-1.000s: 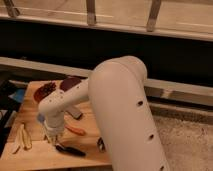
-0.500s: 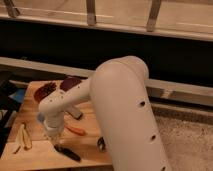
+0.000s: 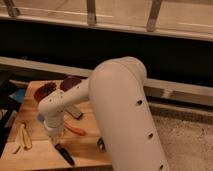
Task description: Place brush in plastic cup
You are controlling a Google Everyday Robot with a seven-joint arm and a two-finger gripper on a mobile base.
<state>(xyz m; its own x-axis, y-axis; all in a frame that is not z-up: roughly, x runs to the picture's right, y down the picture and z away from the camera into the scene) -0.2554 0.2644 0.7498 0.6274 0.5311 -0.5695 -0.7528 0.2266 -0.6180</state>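
1. I see a wooden table top [image 3: 35,152] at lower left, with speckled floor [image 3: 187,145] off to its right.
2. An orange carrot [image 3: 75,130] lies on the wood, with a dark grey block [image 3: 75,112] just behind it.
3. Near the far edge I make out a dark red bowl [image 3: 70,82] beside a brownish round dish [image 3: 46,90].
4. Pale yellow strips [image 3: 22,138] lie near the left edge; I can't tell what they are.
5. Metal posts [image 3: 91,12] stand along the top.
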